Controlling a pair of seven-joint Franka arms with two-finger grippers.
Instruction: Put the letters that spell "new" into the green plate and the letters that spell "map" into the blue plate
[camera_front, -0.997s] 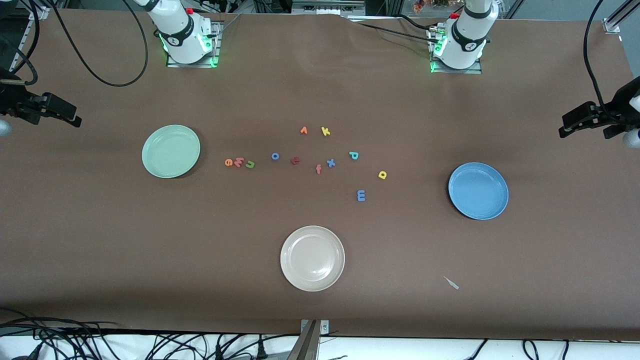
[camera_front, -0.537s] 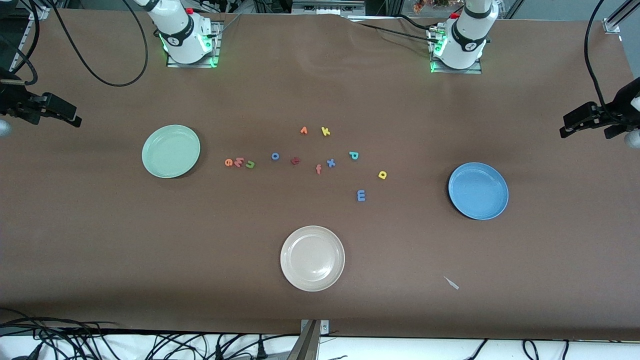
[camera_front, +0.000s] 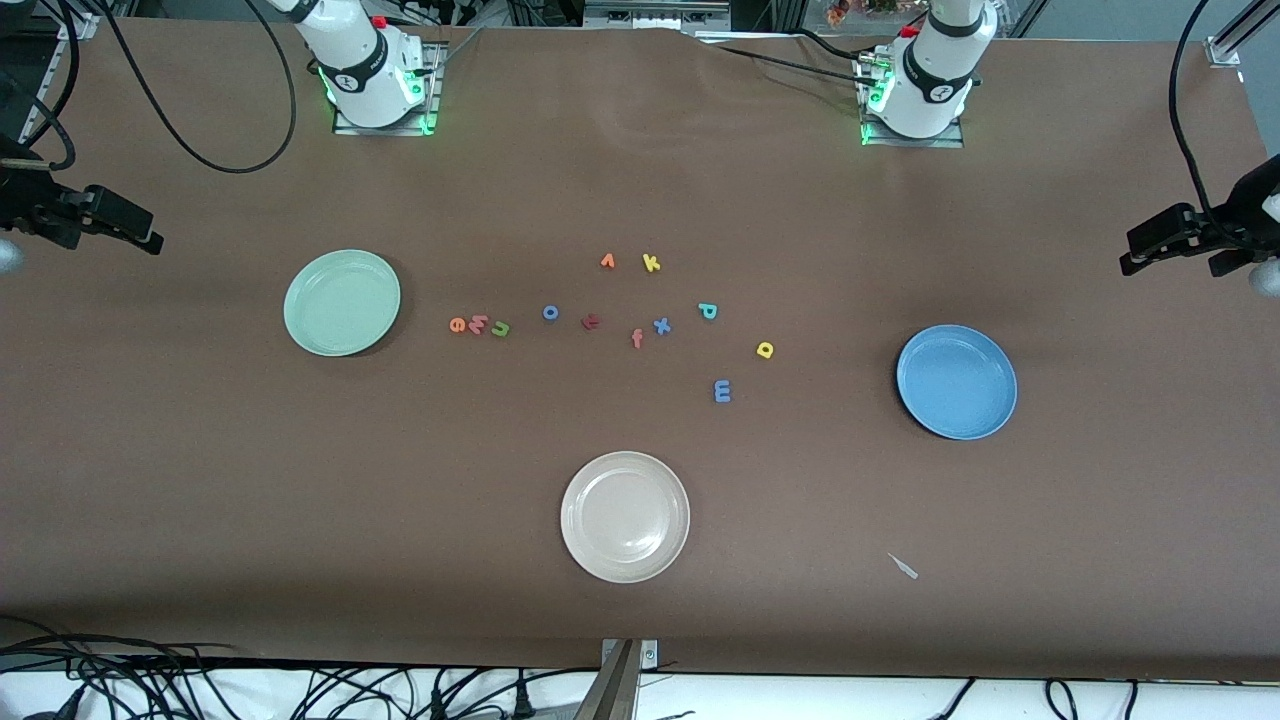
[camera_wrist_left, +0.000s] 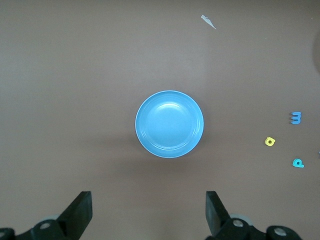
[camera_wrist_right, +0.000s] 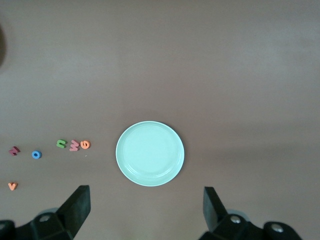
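Both grippers were held wide open and empty: the left gripper (camera_wrist_left: 147, 215) over the blue plate (camera_front: 957, 381), the right gripper (camera_wrist_right: 145, 212) over the green plate (camera_front: 342, 302). No letter had been plated. Letters "e" (camera_front: 458, 324), "w" (camera_front: 478, 324), "n" (camera_front: 500, 328) lay at the green plate's three o'clock, "m" (camera_front: 722, 391), "a" (camera_front: 765, 349), "p" (camera_front: 707, 311) at the blue plate's nine o'clock; a first descent was judged next.

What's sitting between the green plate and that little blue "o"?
In the front view, three letters in a row: orange "e", pinkish "w", green "n", between green plate and blue "o".

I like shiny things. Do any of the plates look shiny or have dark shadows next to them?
Front view: the round cream-white plate shows faint glare; soft shadows fall beside the pale green plate and mid-blue plate. Left wrist view: the blue plate's middle gleams pale. Right wrist view: even light, little glare.
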